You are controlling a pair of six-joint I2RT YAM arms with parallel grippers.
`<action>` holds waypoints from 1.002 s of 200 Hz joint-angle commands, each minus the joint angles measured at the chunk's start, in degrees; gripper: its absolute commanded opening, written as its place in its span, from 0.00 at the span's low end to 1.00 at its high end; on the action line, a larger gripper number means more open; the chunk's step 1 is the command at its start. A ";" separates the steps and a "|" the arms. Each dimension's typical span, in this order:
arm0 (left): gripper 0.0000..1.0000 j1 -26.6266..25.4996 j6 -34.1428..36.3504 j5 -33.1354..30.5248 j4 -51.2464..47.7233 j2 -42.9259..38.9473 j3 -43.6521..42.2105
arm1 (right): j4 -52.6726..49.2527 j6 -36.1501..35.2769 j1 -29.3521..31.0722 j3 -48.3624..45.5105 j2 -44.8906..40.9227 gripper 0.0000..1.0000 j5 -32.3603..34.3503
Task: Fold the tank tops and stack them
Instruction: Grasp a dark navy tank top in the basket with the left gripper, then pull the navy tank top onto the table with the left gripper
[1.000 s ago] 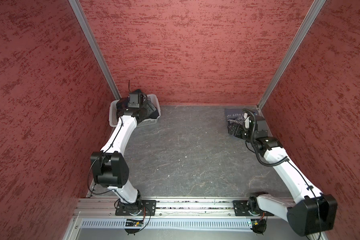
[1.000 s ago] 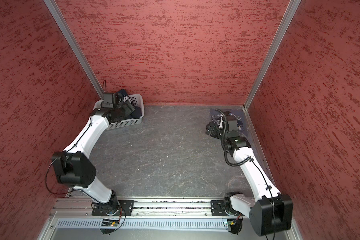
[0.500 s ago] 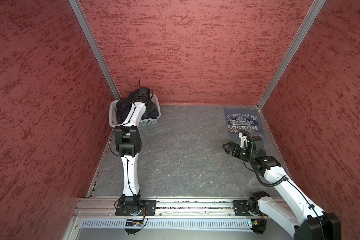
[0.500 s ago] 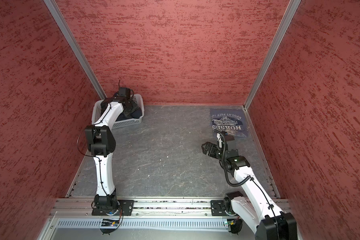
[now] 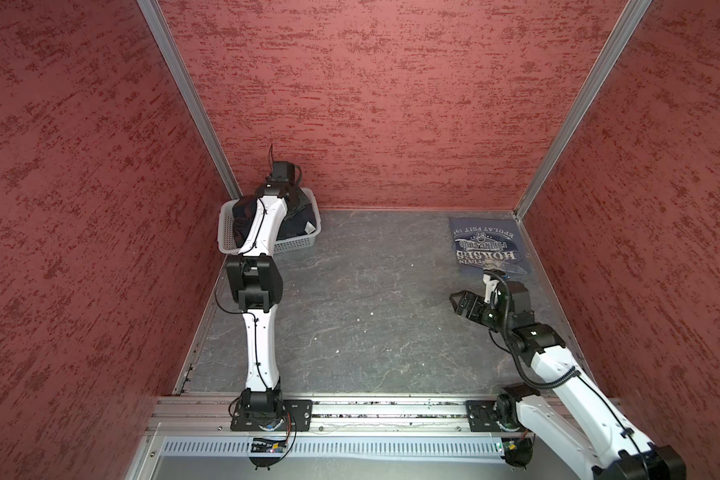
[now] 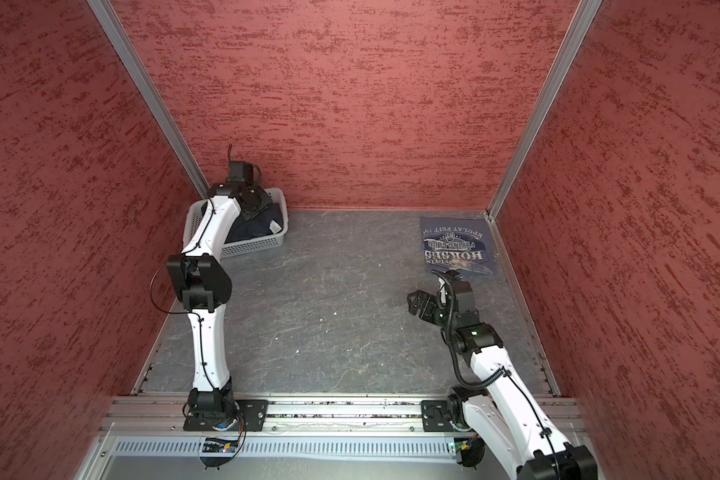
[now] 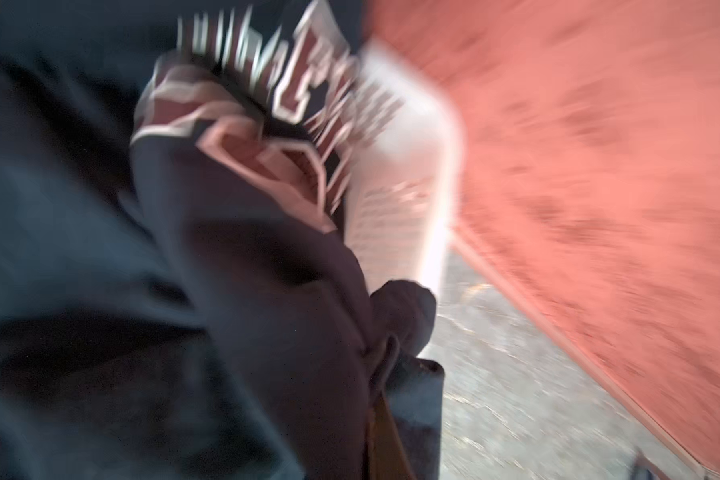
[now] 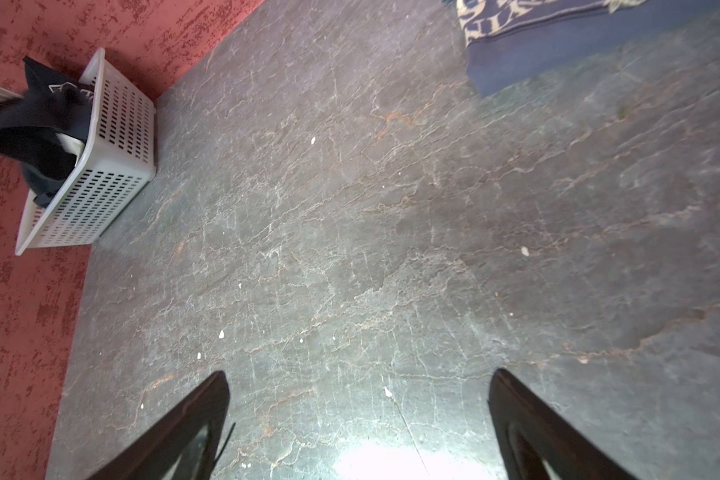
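Left fingers pinch the navy tank top inside the white basket at upper left in both top views, while right fingers stand spread above bare desk, below the flat grey-blue tank top at upper right.

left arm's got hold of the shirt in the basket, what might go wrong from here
1. The left jaws are shut on a bunched fold of the navy top, which spills over the rim of the basket: lifting may drag or tip the basket.
2. The right jaws hang open over the table, away from the basket, so nothing steadies it.
3. Dragging cloth across could ruffle the folded grey top.
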 commanded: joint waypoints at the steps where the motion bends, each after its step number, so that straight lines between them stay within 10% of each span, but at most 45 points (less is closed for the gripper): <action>1: 0.00 -5.29 6.06 -0.27 0.11 -8.97 7.86 | 0.78 0.66 0.40 -0.10 -0.58 0.98 3.00; 101: 0.00 -37.20 26.11 -8.60 6.98 -25.87 10.34 | -0.89 1.19 0.34 0.73 -2.25 0.98 4.07; 176: 0.10 -40.04 4.87 -1.12 26.24 -44.30 -50.92 | -3.26 -0.23 0.34 3.07 -2.75 0.98 7.45; 200: 0.48 -38.36 -0.93 -4.77 24.05 -46.12 -64.02 | -2.06 0.04 0.36 2.89 -0.92 0.98 5.76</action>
